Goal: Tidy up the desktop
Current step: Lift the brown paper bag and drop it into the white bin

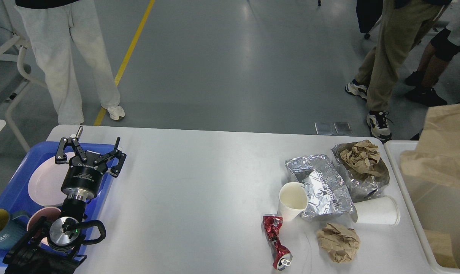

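Note:
The white desktop fills the lower half of the view. On its right side lie a crumpled foil sheet, a second foil holding crumpled brown paper, an open paper cup, a paper cup on its side, a crushed red can and a brown paper ball. A brown paper bag hangs at the right edge over the white bin. My left gripper is open and empty above the blue tray. My right gripper is out of view.
The blue tray holds a pink plate, a pink bowl and a teal mug. People stand beyond the far edge at left and right. A chair stands at far left.

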